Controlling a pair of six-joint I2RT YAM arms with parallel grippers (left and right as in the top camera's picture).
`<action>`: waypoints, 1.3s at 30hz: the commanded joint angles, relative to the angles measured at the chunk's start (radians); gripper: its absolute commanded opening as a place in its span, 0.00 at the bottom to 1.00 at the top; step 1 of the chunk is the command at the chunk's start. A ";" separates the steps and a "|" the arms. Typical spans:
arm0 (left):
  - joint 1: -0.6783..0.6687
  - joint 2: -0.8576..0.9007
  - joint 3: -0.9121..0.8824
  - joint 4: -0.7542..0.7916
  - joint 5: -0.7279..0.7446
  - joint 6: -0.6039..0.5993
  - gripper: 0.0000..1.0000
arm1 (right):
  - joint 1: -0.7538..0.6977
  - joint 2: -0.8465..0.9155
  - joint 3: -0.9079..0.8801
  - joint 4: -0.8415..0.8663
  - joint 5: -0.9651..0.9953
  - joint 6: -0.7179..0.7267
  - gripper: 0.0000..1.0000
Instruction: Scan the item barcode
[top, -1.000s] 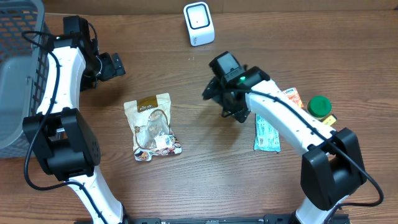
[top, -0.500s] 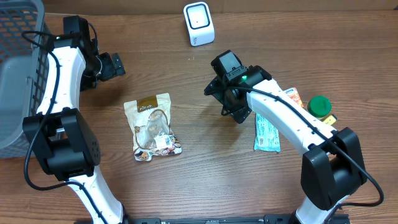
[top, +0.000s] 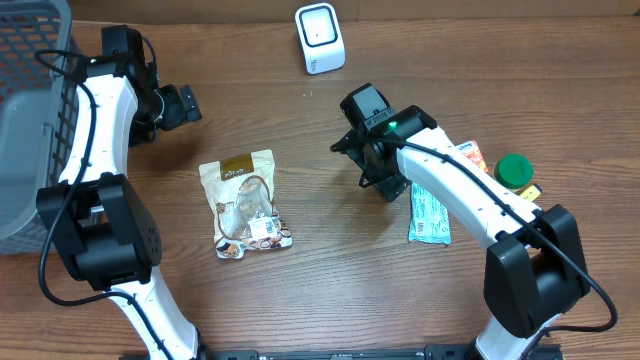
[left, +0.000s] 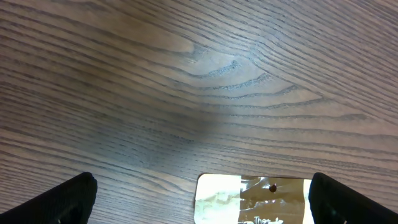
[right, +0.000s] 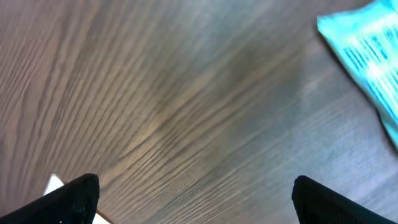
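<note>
Judging ahead, could slide or crumple the snack pouch (top: 245, 205) under a flat pinch, burying the barcode. Lies left of the desk's (top: 300, 300) centre, long axis near edge to far edge, brown header (top: 240, 165) pointing far. Farther out, shows left gripper (top: 183, 106) and right gripper (top: 372, 172) both splayed, empty. Might show the scanner (top: 320, 38) at the far edge the wrong face.

Both arms look alike: the left arm (top: 95, 110) and right arm (top: 455, 190) wear white shells over bulky black joints, a thin black cable (top: 585, 270) trailing along each. A green light (top: 389, 127) glows near the right wrist. The left gripper (top: 188, 106) is all black.
</note>
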 joint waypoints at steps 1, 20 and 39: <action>-0.002 -0.042 0.020 0.002 -0.003 0.011 1.00 | -0.001 -0.001 0.020 0.042 -0.041 -0.365 1.00; -0.002 -0.042 0.020 0.002 -0.003 0.011 1.00 | -0.010 -0.001 0.020 0.062 -0.014 -1.207 1.00; -0.002 -0.042 0.020 0.002 -0.003 0.011 1.00 | 0.067 0.000 0.020 0.409 -0.463 -1.135 0.95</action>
